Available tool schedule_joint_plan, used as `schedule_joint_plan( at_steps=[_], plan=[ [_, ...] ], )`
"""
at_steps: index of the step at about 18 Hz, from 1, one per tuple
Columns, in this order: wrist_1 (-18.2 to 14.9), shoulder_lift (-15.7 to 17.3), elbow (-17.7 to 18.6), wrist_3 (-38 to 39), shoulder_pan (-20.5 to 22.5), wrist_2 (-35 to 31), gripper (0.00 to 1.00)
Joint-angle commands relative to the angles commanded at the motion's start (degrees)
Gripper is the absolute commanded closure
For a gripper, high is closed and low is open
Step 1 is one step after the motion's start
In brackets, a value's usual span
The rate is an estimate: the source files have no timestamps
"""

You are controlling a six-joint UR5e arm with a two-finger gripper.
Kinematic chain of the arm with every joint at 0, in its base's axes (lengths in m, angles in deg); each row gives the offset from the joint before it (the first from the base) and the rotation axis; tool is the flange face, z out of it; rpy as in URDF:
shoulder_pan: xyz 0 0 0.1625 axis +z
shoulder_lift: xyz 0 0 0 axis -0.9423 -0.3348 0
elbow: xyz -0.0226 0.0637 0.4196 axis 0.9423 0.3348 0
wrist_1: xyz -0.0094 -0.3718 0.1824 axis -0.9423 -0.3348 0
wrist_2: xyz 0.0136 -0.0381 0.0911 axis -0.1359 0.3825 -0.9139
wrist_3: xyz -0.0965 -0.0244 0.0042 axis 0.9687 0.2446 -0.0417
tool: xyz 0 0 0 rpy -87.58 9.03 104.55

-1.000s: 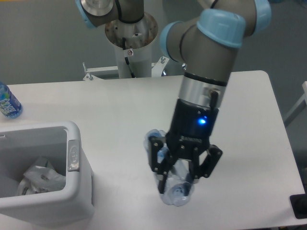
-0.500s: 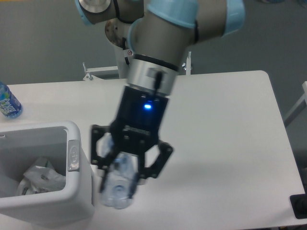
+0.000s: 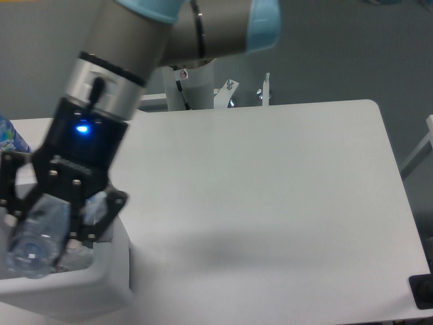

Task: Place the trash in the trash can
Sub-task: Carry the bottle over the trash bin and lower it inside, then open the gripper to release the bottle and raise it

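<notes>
From the fixed camera, the arm [image 3: 135, 40] reaches down from twelve o'clock toward eight o'clock of the frame, a blue light glowing on its black wrist. The jaws [image 3: 44, 230] are clenched on the clear water bottle [image 3: 34, 240], which hangs tilted with its base end lowest and toward the camera. The bottle sits over the open top of the white trash can [image 3: 101, 284], whose rim and near corner show at seven o'clock; most of the can is hidden behind the jaws and the bottle. Whether the bottle touches the rim cannot be told. A bit of crumpled pale wrapper [image 3: 78, 256] shows inside the can, just at four o'clock of the bottle. At nine o'clock, behind the black fingers, a slice of a deep-blue bottle [image 3: 8, 139] stands on the white surface [image 3: 270, 203]. The arm's base column [image 3: 189, 88] rises at twelve o'clock behind the surface's far edge.
</notes>
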Motion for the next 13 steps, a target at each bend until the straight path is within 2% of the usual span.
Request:
schedule_joint_plan(
  at_steps=[5,8,10,13],
  plan=[
    [0.0,-1.8,0.4,-0.5,-0.5,-0.1,0.45],
    [0.0,-2.4,0.4,-2.4,-0.5,-0.1,0.27],
    [0.0,-2.4,0.4,-3.7,-0.5,-0.1,0.02],
    [0.0,-1.2,1.8,-3.5,-0.4,-0.1,0.00]
  ],
)
